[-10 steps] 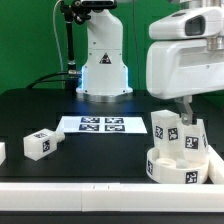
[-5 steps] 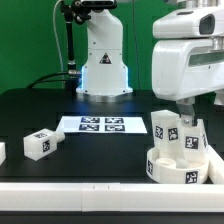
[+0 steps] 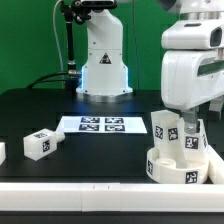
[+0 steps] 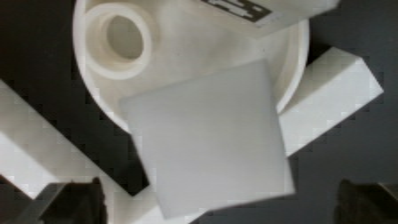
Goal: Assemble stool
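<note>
The gripper (image 3: 190, 125) hangs low over the stool on the exterior view's right, near the front of the black tabletop (image 3: 40, 110). The gripper is open wide and it holds nothing. The round white seat (image 3: 175, 170) sits on the tabletop there. Two white legs stand up from the seat, one leg (image 3: 165, 125) on the exterior view's left side of the seat and the other leg (image 3: 190, 140) just beside it. Both show black-and-white square tags. In the wrist view the gripper (image 4: 217, 200) has a flat white leg (image 4: 214, 140) between its two dark fingertips (image 4: 71, 200), with a gap on each side, so they do not touch it. That leg stands on the seat (image 4: 178, 75), near a round socket (image 4: 121, 38). A loose leg (image 3: 40, 145) lies by itself on the tabletop, well apart from the seat, on the exterior view's left. The marker board (image 3: 100, 125) lies flat between the loose leg and the seat, a bit farther back. A long white rail (image 3: 70, 187) runs along the front edge. The white robot base (image 3: 100, 65) stands at the back.
</note>
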`<act>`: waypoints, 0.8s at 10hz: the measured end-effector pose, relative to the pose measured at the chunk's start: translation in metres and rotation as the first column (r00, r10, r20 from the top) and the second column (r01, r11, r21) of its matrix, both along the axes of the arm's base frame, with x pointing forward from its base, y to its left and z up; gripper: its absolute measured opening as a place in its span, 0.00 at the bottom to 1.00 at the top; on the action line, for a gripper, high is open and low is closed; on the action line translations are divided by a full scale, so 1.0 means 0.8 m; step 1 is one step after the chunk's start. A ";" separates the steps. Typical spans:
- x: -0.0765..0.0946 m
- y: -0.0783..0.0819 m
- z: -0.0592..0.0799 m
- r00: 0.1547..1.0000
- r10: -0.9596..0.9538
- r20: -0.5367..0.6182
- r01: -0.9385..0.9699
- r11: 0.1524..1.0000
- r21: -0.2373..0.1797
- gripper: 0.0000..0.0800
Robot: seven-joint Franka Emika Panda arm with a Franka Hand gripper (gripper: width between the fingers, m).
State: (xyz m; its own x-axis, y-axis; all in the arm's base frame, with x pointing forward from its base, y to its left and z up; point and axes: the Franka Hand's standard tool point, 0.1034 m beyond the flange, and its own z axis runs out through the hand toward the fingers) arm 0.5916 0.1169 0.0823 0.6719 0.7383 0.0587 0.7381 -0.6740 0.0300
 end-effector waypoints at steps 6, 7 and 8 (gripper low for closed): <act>-0.002 -0.004 -0.006 1.000 -0.007 -0.007 0.007 1.000 -0.002 0.43; -0.002 -0.004 -0.006 1.000 -0.019 -0.007 0.019 1.000 -0.002 0.43; -0.002 -0.004 -0.006 0.999 -0.054 -0.008 0.054 0.999 0.000 0.43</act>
State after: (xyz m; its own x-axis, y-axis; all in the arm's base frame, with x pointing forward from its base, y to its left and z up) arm 0.5904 0.1137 0.0778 0.7113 0.7009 0.0537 0.7008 -0.7130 0.0241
